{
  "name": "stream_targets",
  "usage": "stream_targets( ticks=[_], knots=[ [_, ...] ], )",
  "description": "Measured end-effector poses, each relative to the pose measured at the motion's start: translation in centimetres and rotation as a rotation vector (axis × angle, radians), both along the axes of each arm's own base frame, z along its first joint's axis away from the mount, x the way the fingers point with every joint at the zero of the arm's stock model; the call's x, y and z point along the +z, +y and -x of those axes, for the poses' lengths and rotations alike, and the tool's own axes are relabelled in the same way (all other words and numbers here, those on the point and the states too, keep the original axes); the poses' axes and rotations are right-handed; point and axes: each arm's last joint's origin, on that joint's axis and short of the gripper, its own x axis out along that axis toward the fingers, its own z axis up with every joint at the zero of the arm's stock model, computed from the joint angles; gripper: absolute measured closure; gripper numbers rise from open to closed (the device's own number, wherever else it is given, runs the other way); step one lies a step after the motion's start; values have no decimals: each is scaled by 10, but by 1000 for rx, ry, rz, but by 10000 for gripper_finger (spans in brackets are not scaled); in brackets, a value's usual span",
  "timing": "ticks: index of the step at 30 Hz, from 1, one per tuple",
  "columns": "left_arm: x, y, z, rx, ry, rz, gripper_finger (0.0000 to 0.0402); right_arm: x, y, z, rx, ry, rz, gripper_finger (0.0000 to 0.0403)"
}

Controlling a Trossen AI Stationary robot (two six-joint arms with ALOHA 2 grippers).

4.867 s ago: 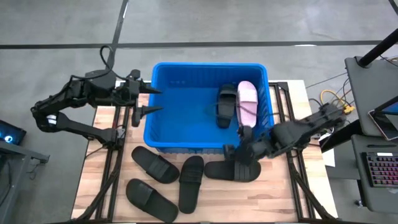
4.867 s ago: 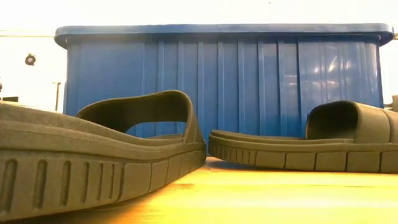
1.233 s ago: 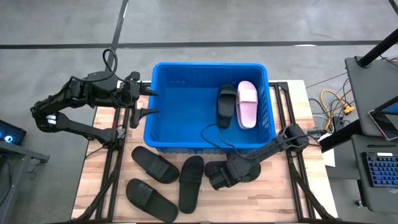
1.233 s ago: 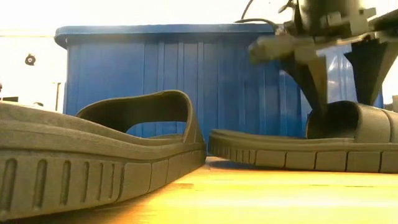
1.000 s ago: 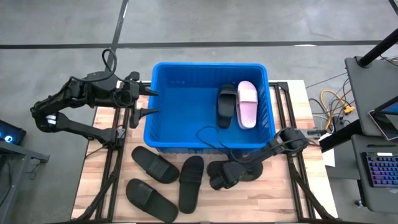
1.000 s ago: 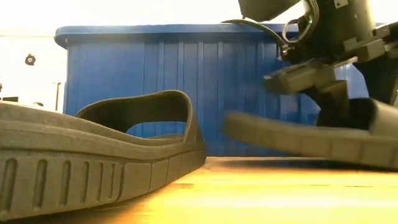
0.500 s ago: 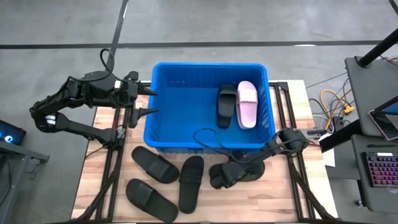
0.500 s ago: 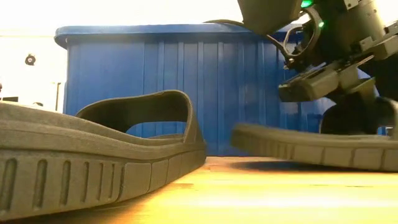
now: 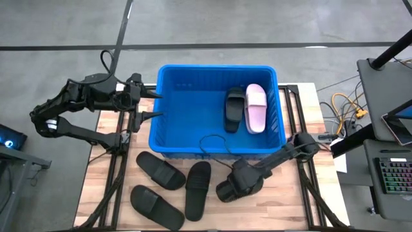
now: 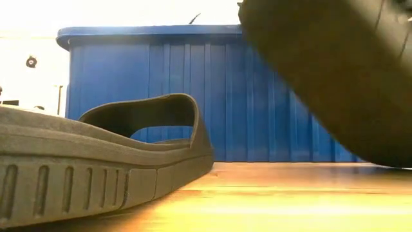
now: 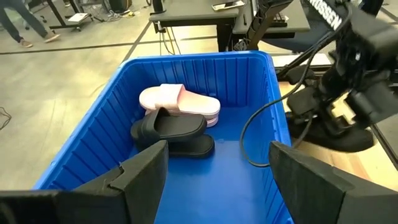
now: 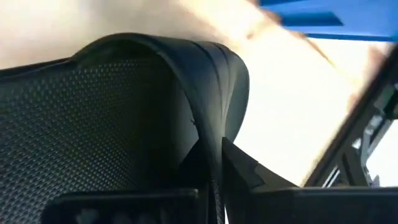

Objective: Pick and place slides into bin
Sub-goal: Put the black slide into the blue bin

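Note:
The blue bin point(image 9: 187, 96) stands at the table's far middle, with two stacked black slides point(image 9: 234, 109) and pale pink slides point(image 9: 255, 107) lying on its floor. Three black slides point(image 9: 159, 170) point(image 9: 197, 188) point(image 9: 156, 206) lie sole-down on the wood in front of it. My right gripper point(image 9: 235, 183) is just in front of the bin's near wall, shut on another black slide point(image 10: 335, 71). My left gripper point(image 9: 154, 104) hovers open at the bin's left rim, holding nothing. My right gripper pinches the edge of the black slide's wide strap point(image 12: 208, 134) between its two fingers, coming from above and pointing steeply down. The slide is tipped, its sole point(image 10: 322, 77) raised well above the wood. Whether its low end touches the table, I cannot tell.
A black cable point(image 9: 215, 145) from the right arm droops over the bin's near wall onto its floor. Black frame rails point(image 9: 116, 180) run along both sides of the table. A desk with a keyboard point(image 9: 393, 174) stands off the right edge.
My right gripper has risen and rolled about its own axis, taking the black slide with it. The slide, which lay tilted low on the wood, now hangs tipped with its sole raised high in the low view.

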Motion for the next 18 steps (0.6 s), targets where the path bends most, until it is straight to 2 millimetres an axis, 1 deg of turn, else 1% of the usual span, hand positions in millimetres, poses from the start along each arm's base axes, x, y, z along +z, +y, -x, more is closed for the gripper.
stream_targets(
  ticks=[4,9,11,14,16,18],
  knots=[
    [1,0,4,-8,-9,-21,139,36,5,-1,140,-118,-64,393],
    [3,-1,8,-9,-22,-25,139,91,8,2,312,-311,-117,393],
    [3,-1,9,-9,-23,-25,139,114,8,1,384,-414,-149,393],
    [3,-1,11,-9,-28,-26,139,148,5,3,433,-572,-159,393],
    [4,-1,11,-8,-30,-26,139,171,1,1,454,-712,-141,393],
    [4,-1,12,-9,-32,-26,139,191,-4,0,483,-846,-81,393]
  ],
)
